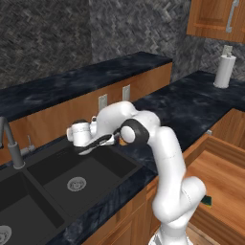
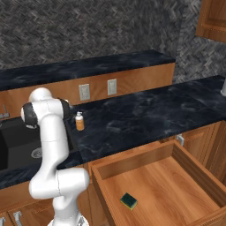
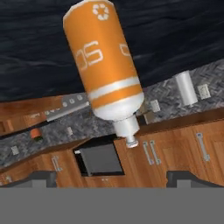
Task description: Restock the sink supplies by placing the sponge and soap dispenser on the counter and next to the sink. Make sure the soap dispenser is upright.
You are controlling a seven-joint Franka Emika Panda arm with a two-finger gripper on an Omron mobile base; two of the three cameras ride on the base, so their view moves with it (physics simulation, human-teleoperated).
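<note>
Your small amber-orange soap bottle with the white pump top (image 2: 79, 121) stands upright on the glossy black marble surface (image 2: 145, 110), left of centre in the right base frame, just beside the dark double-basin sink (image 1: 72, 184) that fills the lower left of the left base frame. In the hand frame the bottle (image 3: 105, 65) appears upside down because the hand is rolled, and the 2 dark fingertips at the bottom corners stand well apart with nothing between them, so your end effector (image 3: 113, 178) is open and clear of the bottle. Judging by this, the placement looks done; back the hand straight away from the bottle without swinging sideways, since a brush could tip it. The yellow and dark green rectangular sponge (image 2: 129, 201) lies in the open wooden drawer (image 2: 185, 152) at the lower middle of the right base frame, so go there next.
</note>
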